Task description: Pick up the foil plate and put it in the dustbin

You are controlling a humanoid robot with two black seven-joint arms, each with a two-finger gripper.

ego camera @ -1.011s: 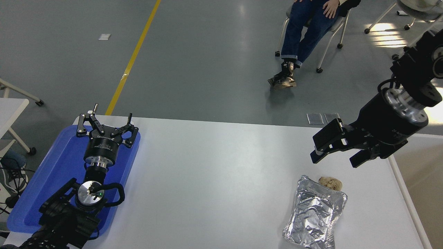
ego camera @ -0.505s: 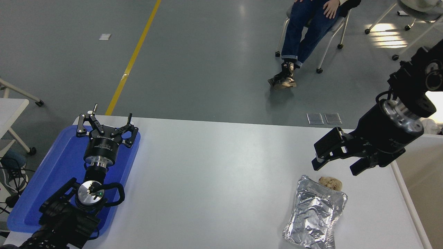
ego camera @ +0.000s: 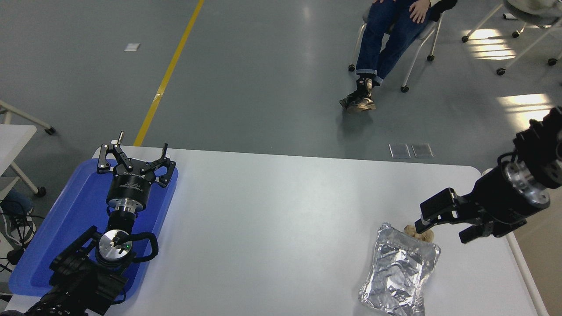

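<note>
White table (ego camera: 281, 210), seen from up high. Foil plate (ego camera: 400, 271) lying flat near the right front corner, shiny and crinkled, empty inside. Small beige paper ball (ego camera: 417, 232) touching the plate's far edge. Right gripper (ego camera: 443, 228) coming in from the right edge, hanging high over the table, still well above the plate and the paper ball. Fingers (ego camera: 426, 226) spread apart, nothing between them, not touching the plate. Dustbin (ego camera: 522, 263) standing against the table's right side, only its pale rim and a bit of tan inside showing.

Left gripper (ego camera: 133, 156) parked at the lower left over a blue tray (ego camera: 57, 237), fingers wide apart, holding nothing. Tray sitting at the table's left end.

Beyond the table, grey floor with a yellow line (ego camera: 169, 72). Person (ego camera: 386, 39) sitting on a wheeled chair (ego camera: 421, 48) at the top, legs in blue jeans crossed at the ankles.
</note>
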